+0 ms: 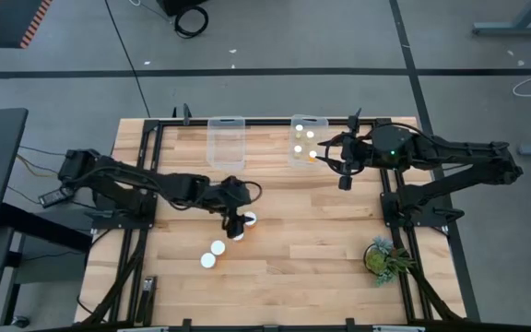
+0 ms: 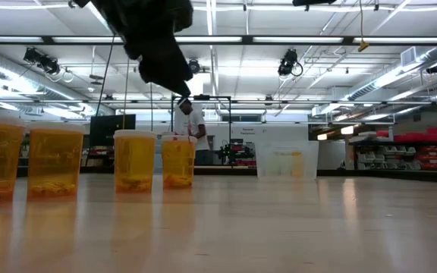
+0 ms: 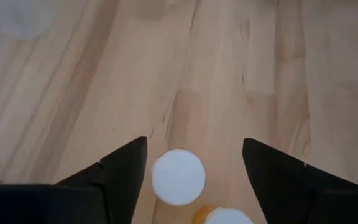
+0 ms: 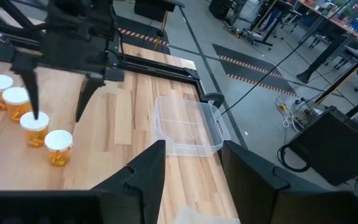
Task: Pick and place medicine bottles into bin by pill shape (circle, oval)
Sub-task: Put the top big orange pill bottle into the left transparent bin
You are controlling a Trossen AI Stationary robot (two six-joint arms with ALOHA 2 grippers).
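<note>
Several amber bottles with white caps stand upright on the wooden table (image 1: 293, 249): two by my left gripper (image 1: 238, 232) (image 1: 250, 219) and two nearer the front (image 1: 218, 247) (image 1: 208, 261). My left gripper (image 3: 191, 180) is open above one bottle's white cap (image 3: 178, 176), its fingers on either side without touching. Another cap (image 3: 219, 216) shows just beyond. Several more bottles (image 1: 304, 143) sit in the right clear bin (image 1: 308, 121). My right gripper (image 4: 192, 165) is open and empty beside that bin (image 1: 335, 159).
An empty clear bin (image 1: 227, 138) stands at the table's far edge, left of the filled one; it also shows in the right wrist view (image 4: 188, 124). A small potted plant (image 1: 385, 258) sits at the table's right front. Bare wood lies between the bottles and the bins.
</note>
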